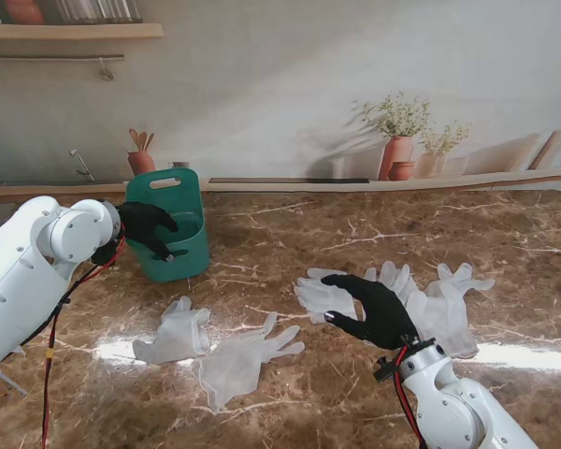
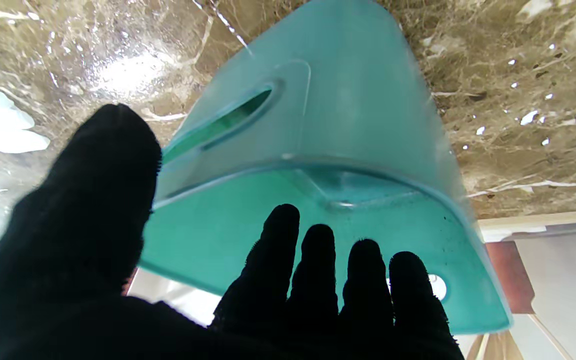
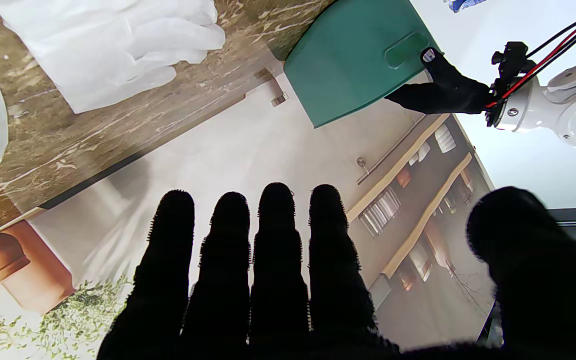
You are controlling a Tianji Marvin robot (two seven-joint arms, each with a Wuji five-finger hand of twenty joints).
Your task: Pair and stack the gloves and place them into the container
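The stand view alone shows all the gloves: a loose pair (image 1: 220, 344) lying on the marble table (image 1: 290, 234) nearer the camera than the left hand (image 1: 150, 229) and slightly to its right, and a second heap (image 1: 430, 304) just beyond the right hand (image 1: 379, 313), which hovers over it with fingers open and pointing left and nothing in its grasp. The left wrist view adds what the stand view hides: the green container (image 2: 328, 125) is not yet held, the four fingers (image 2: 318, 265) and the thumb (image 2: 103, 165) still open at its rim near the handle slot. The right wrist view shows its straight, spread fingers (image 3: 275, 240) holding nothing, a white glove (image 3: 118, 45) ahead.
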